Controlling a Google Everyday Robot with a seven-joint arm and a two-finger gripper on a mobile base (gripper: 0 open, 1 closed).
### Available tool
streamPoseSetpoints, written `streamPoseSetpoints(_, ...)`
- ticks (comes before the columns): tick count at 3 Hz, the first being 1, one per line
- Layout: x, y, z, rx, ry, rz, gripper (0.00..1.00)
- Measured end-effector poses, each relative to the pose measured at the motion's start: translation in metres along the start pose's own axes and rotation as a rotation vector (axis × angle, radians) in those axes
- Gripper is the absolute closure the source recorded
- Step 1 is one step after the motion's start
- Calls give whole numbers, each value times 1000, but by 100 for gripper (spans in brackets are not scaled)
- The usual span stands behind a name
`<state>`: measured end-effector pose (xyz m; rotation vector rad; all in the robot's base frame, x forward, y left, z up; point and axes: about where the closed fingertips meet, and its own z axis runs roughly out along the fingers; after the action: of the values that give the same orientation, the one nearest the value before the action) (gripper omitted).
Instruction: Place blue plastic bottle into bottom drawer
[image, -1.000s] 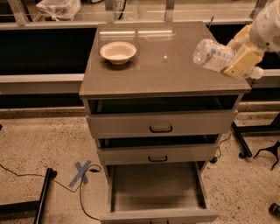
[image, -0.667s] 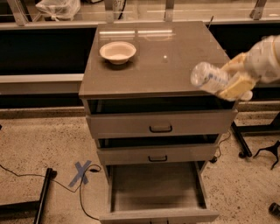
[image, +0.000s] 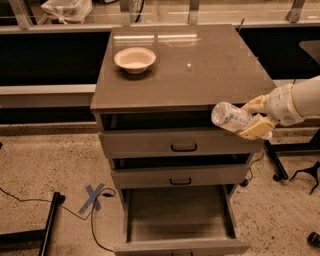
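The blue plastic bottle (image: 229, 117), clear with a pale label, lies sideways in my gripper (image: 254, 119), its base pointing left. The gripper's pale fingers (image: 256, 128) are shut on it. It hangs in the air in front of the cabinet's right front corner, level with the top drawer (image: 182, 142). The bottom drawer (image: 180, 245) is pulled out wide open below and to the left, its grey inside bare. My white arm (image: 300, 102) comes in from the right.
A shallow white bowl (image: 135, 59) sits on the cabinet top (image: 200, 75) at the back left. The middle drawer (image: 180, 176) stands slightly out. Cables and a blue tape cross (image: 92, 197) lie on the floor left; stand legs (image: 280, 165) are at right.
My gripper has carried the bottle from above the cabinet's right edge down and forward, to the front of the cabinet at top-drawer height.
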<state>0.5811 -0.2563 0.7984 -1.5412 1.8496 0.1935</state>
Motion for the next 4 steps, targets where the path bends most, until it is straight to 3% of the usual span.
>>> streamPoseSetpoints(1,21,2,21,71,-10,-17,100)
streamPoseSetpoints(2,79,11,55,174,-80,-43,100)
streamPoseSetpoints(3,115,21,81,139,-61,-82,100)
streamPoseSetpoints(4,117,23,84,135,-62,-83,100)
